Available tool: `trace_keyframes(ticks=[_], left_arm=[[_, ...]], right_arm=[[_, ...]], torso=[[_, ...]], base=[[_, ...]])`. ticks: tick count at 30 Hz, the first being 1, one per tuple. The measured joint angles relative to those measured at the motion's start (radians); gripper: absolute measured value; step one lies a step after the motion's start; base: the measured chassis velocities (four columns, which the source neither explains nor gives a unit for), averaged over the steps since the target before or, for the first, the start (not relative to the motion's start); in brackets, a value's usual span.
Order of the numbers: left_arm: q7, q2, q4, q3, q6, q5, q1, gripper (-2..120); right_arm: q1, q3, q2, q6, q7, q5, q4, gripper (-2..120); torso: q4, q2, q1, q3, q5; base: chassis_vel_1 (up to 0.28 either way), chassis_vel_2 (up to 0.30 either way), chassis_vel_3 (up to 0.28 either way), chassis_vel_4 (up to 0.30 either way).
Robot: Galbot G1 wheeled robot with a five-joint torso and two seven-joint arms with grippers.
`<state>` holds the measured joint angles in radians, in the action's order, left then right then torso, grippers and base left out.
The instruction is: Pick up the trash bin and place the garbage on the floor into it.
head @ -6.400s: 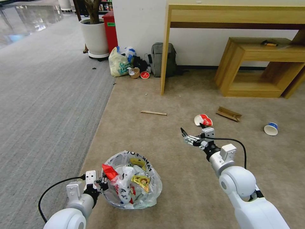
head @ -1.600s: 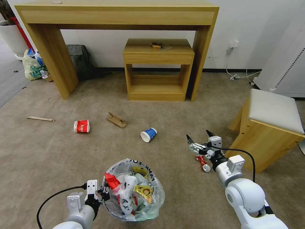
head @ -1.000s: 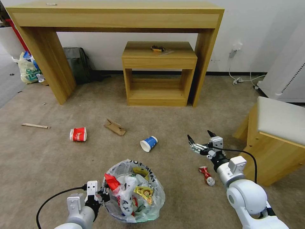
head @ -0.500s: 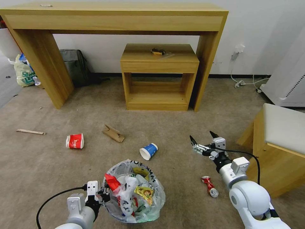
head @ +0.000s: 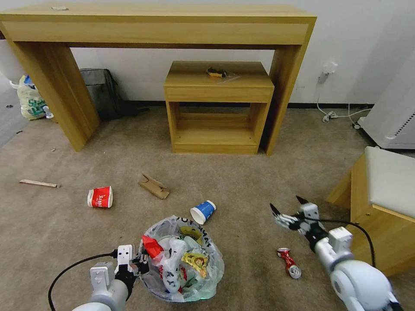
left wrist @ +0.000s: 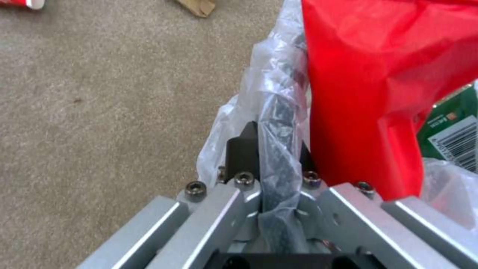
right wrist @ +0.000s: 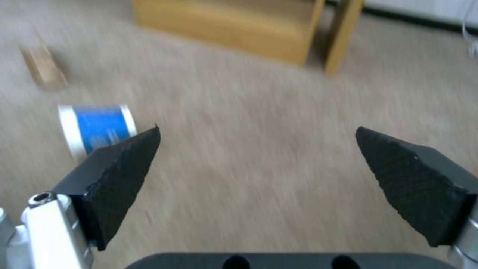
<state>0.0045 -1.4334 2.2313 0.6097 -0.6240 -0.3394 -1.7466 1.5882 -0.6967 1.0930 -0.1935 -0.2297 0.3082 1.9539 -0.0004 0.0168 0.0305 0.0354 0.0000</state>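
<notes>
The trash bin (head: 196, 276), a clear, crinkly plastic bag full of wrappers, hangs at the lower left. My left gripper (head: 139, 261) is shut on its rim; the left wrist view shows the gripper (left wrist: 271, 145) pinching the plastic rim beside a red wrapper (left wrist: 368, 74). My right gripper (head: 286, 204) is open over the beige floor (head: 242, 185), a little beyond a crushed red can (head: 288, 262). A blue cup (head: 203, 211) lies just beyond the bin, with a red cup (head: 99, 197), cardboard scrap (head: 154, 186) and stick (head: 38, 183) farther left. In the right wrist view, the open gripper (right wrist: 256, 149) faces carpet with the blue cup (right wrist: 97, 127) to one side.
A long wooden desk (head: 164, 26) spans the back, with a small wooden side table (head: 218, 103) under it. A cushioned wooden stool (head: 389, 190) stands close to my right arm. A grey backpack (head: 98, 93), a printed shopping bag (head: 29, 100) and cables (head: 341, 114) line the wall.
The whole view has shifted, so the camera has moved; the litter now lies nearer. My right arm has dropped lower and to the right. The left gripper still holds the bin.
</notes>
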Motion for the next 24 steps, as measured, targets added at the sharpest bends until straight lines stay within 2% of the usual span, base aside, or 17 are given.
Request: trace_keyframes(ticks=[2, 5, 10, 14, 18, 24], left_arm=[[0.000, 0.000, -0.003, -0.002, 0.000, 0.000, 0.002, 0], [0.000, 0.000, -0.006, -0.005, 0.000, 0.000, 0.002, 0], [0.000, 0.001, -0.009, -0.006, 0.000, 0.000, 0.001, 0], [-0.002, -0.003, -0.010, -0.008, 0.000, 0.003, -0.002, 0], [-0.004, -0.006, -0.018, -0.009, 0.001, 0.006, -0.003, 0], [-0.004, -0.011, -0.025, -0.011, 0.001, 0.011, 0.002, 0]], right_arm=[[0.007, -0.009, -0.003, 0.018, -0.017, -0.013, -0.037, 100], [0.014, -0.021, 0.010, 0.074, -0.066, -0.050, -0.169, 100], [0.001, -0.010, 0.023, 0.102, -0.117, -0.041, -0.289, 100], [-0.044, 0.012, 0.016, 0.106, -0.176, -0.007, -0.442, 100], [-0.084, 0.035, 0.011, 0.122, -0.204, 0.010, -0.532, 100], [-0.143, 0.073, 0.030, 0.118, -0.193, 0.020, -0.611, 100]], torso=[[0.0000, 0.000, 0.000, 0.000, 0.0000], [0.0001, 0.000, 0.000, 0.000, 0.0003], [0.0001, 0.000, 0.000, 0.000, 0.0002], [0.0001, 0.000, 0.000, 0.000, 0.0002], [0.0001, 0.000, 0.000, 0.000, 0.0000], [0.0002, 0.000, 0.000, 0.000, 0.0001]], base=[[0.000, 0.000, 0.000, 0.000], [0.000, 0.000, 0.000, 0.000], [0.000, 0.000, 0.000, 0.000], [0.000, 0.000, 0.000, 0.000], [0.000, 0.000, 0.000, 0.000], [0.000, 0.000, 0.000, 0.000]])
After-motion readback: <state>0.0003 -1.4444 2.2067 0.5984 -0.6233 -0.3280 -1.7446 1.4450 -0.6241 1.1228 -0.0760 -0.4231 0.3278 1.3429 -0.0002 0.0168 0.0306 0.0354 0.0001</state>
